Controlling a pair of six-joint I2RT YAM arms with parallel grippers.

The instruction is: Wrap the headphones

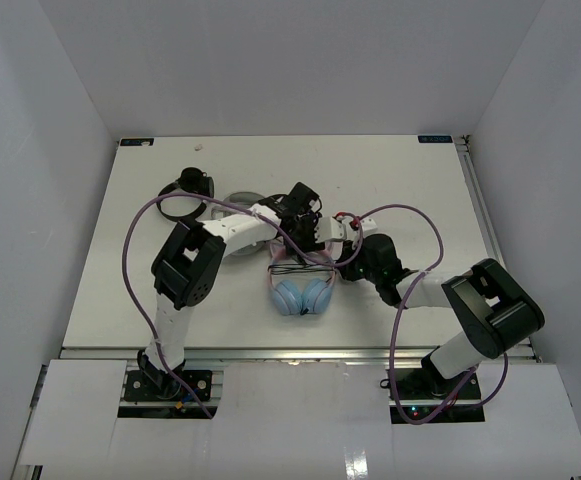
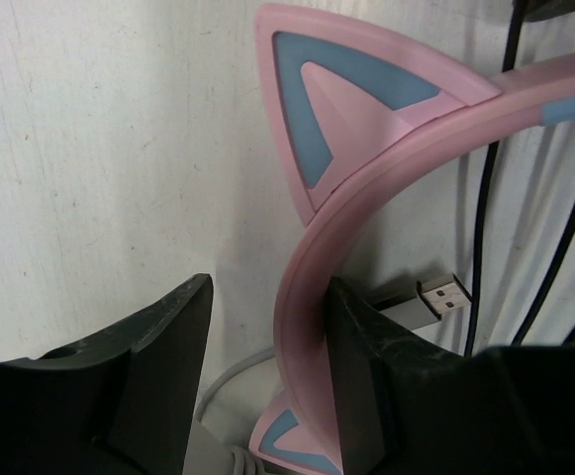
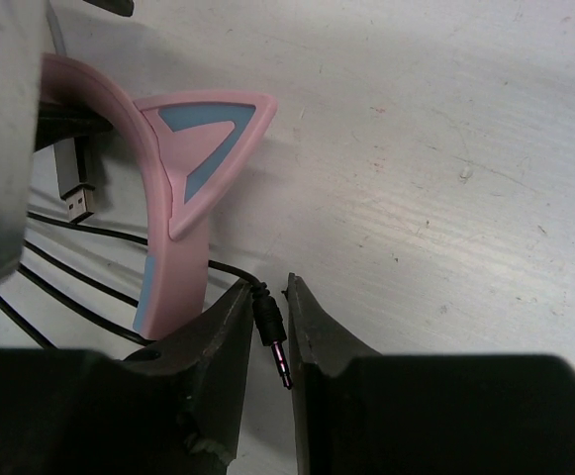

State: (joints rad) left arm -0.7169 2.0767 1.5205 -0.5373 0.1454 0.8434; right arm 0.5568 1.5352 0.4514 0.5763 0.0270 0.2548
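Observation:
The headphones lie mid-table, light blue ear cups (image 1: 302,296) toward me and the pink cat-eared headband (image 1: 300,262) behind them. Their thin dark cable (image 2: 480,198) crosses the headband in several strands. My left gripper (image 1: 310,230) is open and straddles the headband (image 2: 302,297); the band rests against the right finger and the left finger stands apart. My right gripper (image 1: 336,256) sits just right of the headband (image 3: 173,257). Its jaws are almost together on the cable's black jack plug (image 3: 270,322).
Small black headphones (image 1: 188,188) lie at the back left. A grey-white object (image 1: 242,200) sits partly under my left arm. A grey lead with a USB plug (image 2: 435,297) lies beside the headband and also shows in the right wrist view (image 3: 74,183). White walls enclose the table.

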